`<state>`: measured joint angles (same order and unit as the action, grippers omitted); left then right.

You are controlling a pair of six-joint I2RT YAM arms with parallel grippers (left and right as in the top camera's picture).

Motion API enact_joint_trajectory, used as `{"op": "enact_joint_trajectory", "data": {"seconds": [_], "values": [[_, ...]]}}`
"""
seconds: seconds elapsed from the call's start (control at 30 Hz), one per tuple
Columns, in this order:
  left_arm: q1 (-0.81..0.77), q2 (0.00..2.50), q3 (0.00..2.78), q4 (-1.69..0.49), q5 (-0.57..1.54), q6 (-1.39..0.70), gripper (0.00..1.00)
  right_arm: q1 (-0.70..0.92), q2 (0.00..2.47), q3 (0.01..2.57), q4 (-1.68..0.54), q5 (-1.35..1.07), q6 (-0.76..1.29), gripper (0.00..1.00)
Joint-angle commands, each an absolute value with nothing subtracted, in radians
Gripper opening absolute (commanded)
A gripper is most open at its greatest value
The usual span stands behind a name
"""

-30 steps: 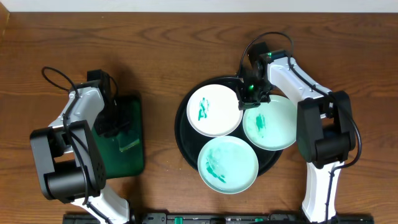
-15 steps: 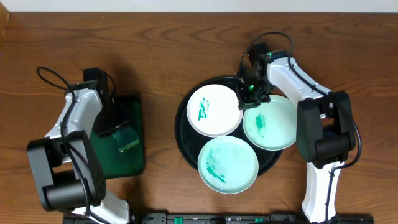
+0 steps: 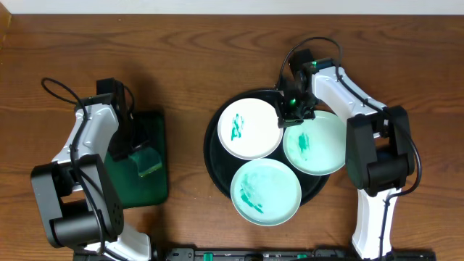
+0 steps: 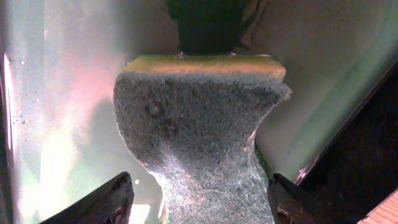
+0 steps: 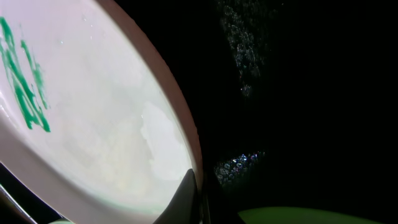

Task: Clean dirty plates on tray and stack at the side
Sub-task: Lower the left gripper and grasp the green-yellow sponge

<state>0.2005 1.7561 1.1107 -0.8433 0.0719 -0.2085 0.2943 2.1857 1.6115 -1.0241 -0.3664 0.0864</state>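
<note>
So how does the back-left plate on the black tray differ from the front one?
The back-left plate is white; the front plate is pale mint. The back-left plate has one small green smear near its left side; the front plate is smeared across much of its face. Both are round and sit on the tray.

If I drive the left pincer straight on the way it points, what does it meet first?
The sponge, directly ahead between the fingers of the open left pincer, lying on the green tray. How near it is, the wrist view doesn't settle.
</note>
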Motion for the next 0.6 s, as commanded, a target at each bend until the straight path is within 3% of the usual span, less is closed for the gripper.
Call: {"op": "enact_joint_trajectory", "data": {"seconds": [0.0,0.2,0.57], "values": [[0.202,1.748,1.114,-0.838,0.067,-0.204,0.67,0.294,2.187,1.628,-1.025,-0.367,0.065,0.01],[0.202,1.787,1.114,-0.827,0.068,-0.203,0.61,0.294,2.187,1.628,-1.026,-0.367,0.065,0.01],[0.203,1.794,1.114,-0.82,0.067,-0.203,0.58,0.294,2.187,1.628,-1.026,-0.367,0.062,0.01]]}}
